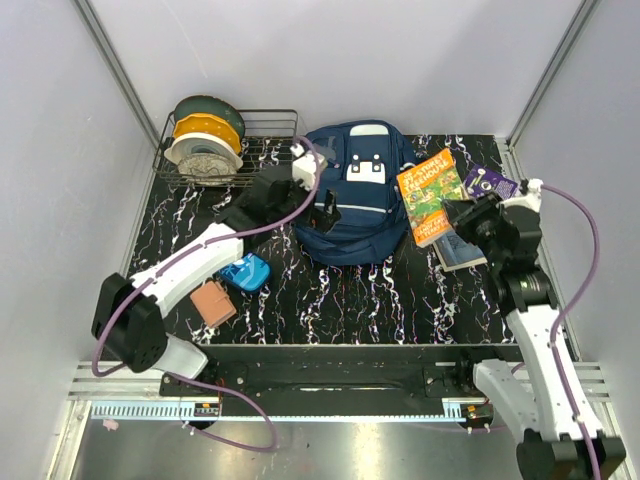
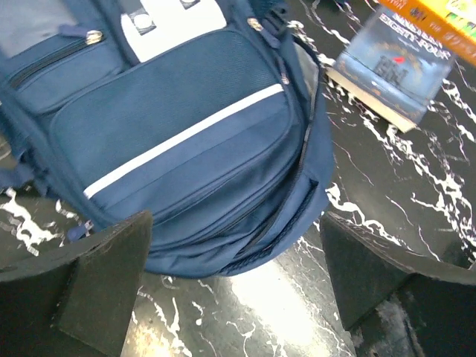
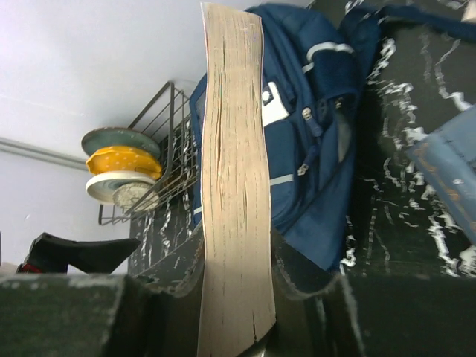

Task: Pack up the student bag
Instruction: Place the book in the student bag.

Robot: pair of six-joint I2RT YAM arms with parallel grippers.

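Far out to the left of the left fingers, against the back wall, a wire rack (image 1: 262, 140) holds green, yellow and white plates (image 1: 205, 138) on edge. Nearer the arm bases, also left of those fingers, a flat brown wallet (image 1: 213, 303) and a small bright blue pouch (image 1: 246, 272) lie side by side on the black marbled table (image 1: 330, 300).

The left gripper (image 2: 236, 256) stands with its fingers (image 2: 104, 282) spread wide, nothing between them. Under the gap lies the lower front pocket of the student bag (image 1: 360, 215), its white stripe running across just beyond the fingertips. Whether the tips touch the fabric cannot be told. The bag lies flat in the middle of the table, front up, top toward the back wall, white patches showing.

Just beside the bag's right edge is an orange paperback (image 1: 430, 195). The right gripper (image 3: 236, 297) is clamped on it: in the right wrist view one finger (image 3: 89, 316) presses each cover and the pale page edge rises straight out from between them, with the bag beyond it. Below the right fingers a grey-blue book (image 1: 462, 252) lies on the table, and just behind them sits a partly hidden purple book (image 1: 490, 183).
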